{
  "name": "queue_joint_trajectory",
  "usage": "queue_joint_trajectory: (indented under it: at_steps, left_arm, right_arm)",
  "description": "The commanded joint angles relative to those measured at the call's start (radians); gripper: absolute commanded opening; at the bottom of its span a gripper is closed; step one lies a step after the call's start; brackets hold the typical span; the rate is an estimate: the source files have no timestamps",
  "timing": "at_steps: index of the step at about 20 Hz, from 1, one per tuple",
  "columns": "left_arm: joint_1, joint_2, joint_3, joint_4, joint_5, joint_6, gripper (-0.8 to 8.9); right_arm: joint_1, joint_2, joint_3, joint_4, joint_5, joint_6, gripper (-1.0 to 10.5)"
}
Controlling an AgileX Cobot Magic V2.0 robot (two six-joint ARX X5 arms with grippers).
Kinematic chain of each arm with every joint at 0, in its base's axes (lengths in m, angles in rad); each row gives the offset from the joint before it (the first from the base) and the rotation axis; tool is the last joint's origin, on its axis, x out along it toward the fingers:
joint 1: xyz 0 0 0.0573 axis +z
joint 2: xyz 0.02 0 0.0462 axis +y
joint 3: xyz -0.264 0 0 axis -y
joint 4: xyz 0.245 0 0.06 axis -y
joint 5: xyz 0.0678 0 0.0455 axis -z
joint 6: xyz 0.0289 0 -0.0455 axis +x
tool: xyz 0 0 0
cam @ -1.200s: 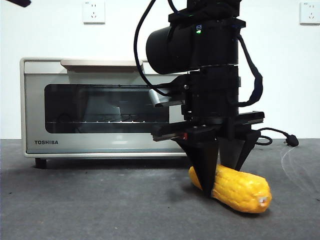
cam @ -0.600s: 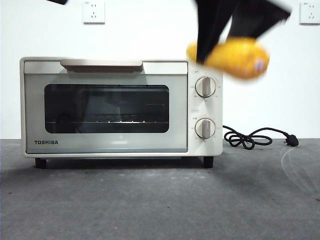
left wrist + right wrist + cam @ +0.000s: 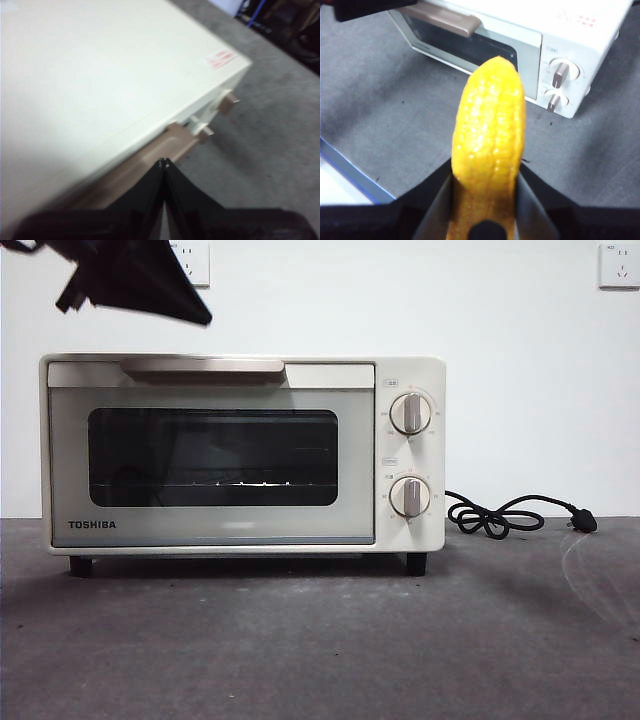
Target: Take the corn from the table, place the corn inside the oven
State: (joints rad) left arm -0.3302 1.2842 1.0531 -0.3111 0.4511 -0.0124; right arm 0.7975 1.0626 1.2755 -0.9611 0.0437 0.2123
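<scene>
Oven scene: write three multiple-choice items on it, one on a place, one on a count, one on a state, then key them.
1. Where is the corn?
A. on the table
B. inside the oven
C. between the right gripper's fingers, above the table

2. How many knobs does the oven have?
A. one
B. two
C. four

3. How is the oven door?
A. closed
B. hanging fully open
C. removed

Key: 1 C, the right wrist view shows the cob clamped. 2 B, two knobs stacked beside the door. 3 A, the glass door sits flush, with the left gripper shut above its handle.
</scene>
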Motion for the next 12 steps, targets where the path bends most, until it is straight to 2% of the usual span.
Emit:
queue_joint_trajectory:
  at_steps: [1, 4, 12]
  left_arm:
    - [-0.006, 0.023, 0.003, 0.024, -0.046, -0.005, -0.06]
    - [-0.012, 0.042, 0.003, 0.032, -0.09, -0.002, -0.06]
    - [-0.014, 0.078, 0.003, -0.003, -0.116, 0.006, -0.06]
  right_arm:
    - [0.002, 0.0, -0.001, -0.009, -0.002, -0.004, -0.1]
    - [0.002, 0.0, -0.001, -0.01, -0.002, -0.004, -0.1]
    - [0.002, 0.0, -0.001, -0.01, 0.002, -0.013, -0.1]
